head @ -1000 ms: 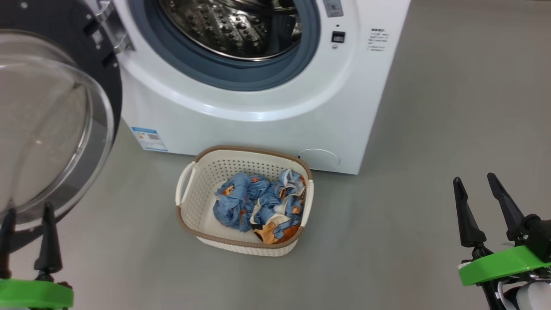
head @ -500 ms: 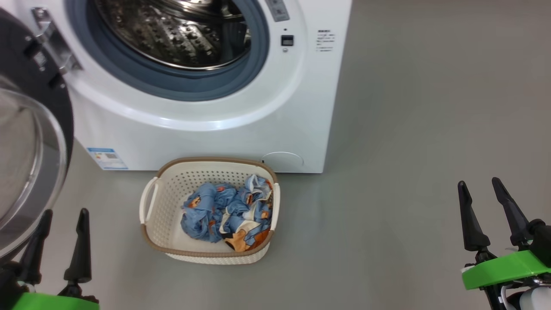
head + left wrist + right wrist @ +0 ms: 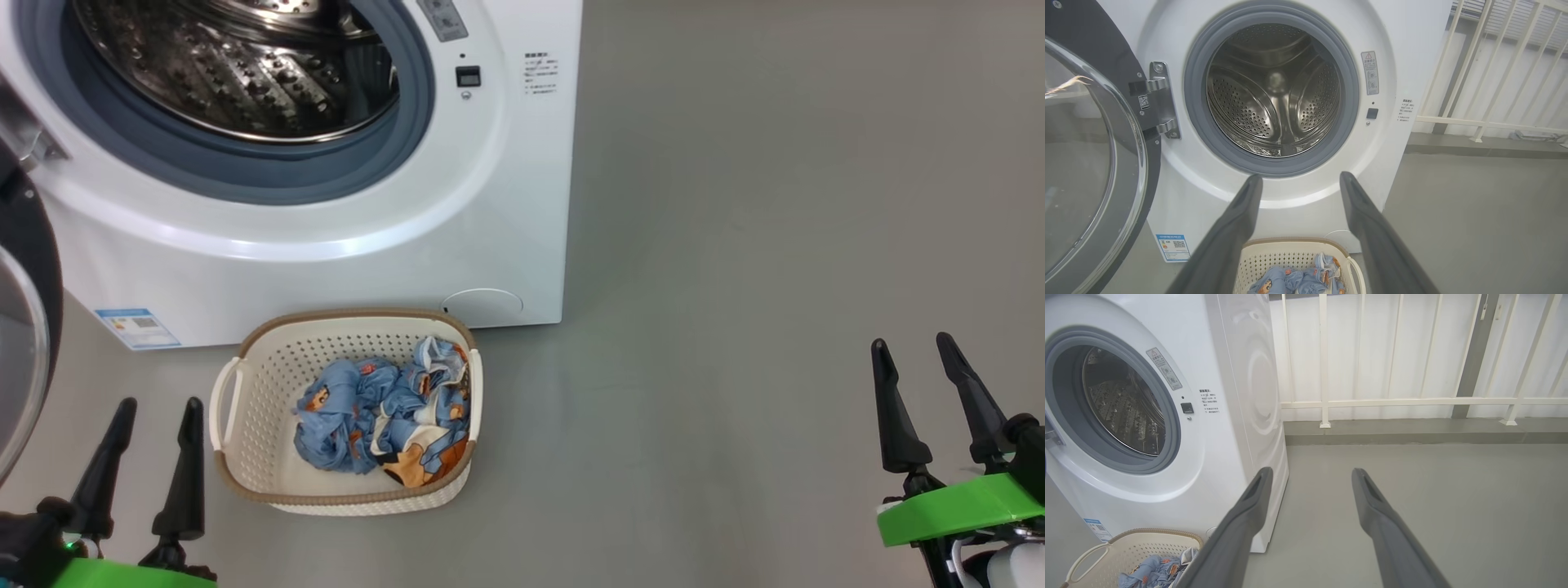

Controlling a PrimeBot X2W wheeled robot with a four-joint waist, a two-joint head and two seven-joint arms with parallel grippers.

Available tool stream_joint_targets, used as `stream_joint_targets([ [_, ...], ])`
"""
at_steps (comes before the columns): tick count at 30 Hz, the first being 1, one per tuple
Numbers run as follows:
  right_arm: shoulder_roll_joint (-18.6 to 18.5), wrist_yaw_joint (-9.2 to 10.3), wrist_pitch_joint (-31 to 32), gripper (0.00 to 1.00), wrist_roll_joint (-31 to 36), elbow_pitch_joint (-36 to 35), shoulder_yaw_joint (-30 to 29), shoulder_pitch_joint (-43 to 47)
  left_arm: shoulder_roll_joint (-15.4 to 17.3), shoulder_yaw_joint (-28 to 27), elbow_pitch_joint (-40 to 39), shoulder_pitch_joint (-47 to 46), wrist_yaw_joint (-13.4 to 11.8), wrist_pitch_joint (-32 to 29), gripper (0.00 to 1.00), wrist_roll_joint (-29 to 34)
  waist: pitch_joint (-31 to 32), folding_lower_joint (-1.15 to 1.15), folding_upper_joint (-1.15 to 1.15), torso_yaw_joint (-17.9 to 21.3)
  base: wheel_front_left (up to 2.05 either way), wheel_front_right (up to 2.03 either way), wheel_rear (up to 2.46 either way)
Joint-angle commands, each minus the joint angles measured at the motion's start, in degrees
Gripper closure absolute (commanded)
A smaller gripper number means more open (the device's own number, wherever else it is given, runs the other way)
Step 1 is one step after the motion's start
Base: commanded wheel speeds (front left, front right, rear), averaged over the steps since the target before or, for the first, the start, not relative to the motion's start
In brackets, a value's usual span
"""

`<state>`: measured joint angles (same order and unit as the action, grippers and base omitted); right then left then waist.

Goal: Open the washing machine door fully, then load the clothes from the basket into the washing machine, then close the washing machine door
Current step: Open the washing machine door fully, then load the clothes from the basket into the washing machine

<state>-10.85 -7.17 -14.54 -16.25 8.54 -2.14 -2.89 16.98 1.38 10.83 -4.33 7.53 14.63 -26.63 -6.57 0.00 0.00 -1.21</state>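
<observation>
soft load waiting in the basket, both grippers free

nearest, the left gripper (image 3: 160, 406) and right gripper (image 3: 911, 341) hang with fingers spread, holding nothing. just ahead of the left one, the basket (image 3: 351, 314) sits on the floor just in front of the washing machine (image 3: 490, 204), with the clothes (image 3: 384, 416) bunched toward its right side. they look light, limp and crumpled. a pinch on a raised fold should lift them, though a trailing end may drag. beyond, the drum (image 3: 1274, 90) stands exposed, with the washing machine door (image 3: 1086, 155) swung out left.

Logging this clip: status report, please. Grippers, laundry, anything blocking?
Left gripper open, empty, beside basket. Right gripper open, empty, above floor. Washing machine door open, clothes in basket, drum bare. Nothing blocking the opening.
</observation>
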Motion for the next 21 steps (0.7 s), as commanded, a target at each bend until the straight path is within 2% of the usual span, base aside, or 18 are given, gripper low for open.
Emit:
stream_joint_targets([
  [1,-0.7,-0.32,-0.5,0.00,0.1,-1.7,0.8,0.1,1.6,-1.9,-1.9,-0.3,0.0,0.4,0.00,-0.6,0.1,0.00,0.00,0.6,0.00,0.00,0.00],
  [21,0.3,-0.32,-0.5,0.00,0.1,-1.7,0.6,0.2,1.6,0.0,-1.5,0.8,0.0,0.4,0.00,-6.2,0.1,0.00,0.00,2.1,0.00,0.00,0.00],
])
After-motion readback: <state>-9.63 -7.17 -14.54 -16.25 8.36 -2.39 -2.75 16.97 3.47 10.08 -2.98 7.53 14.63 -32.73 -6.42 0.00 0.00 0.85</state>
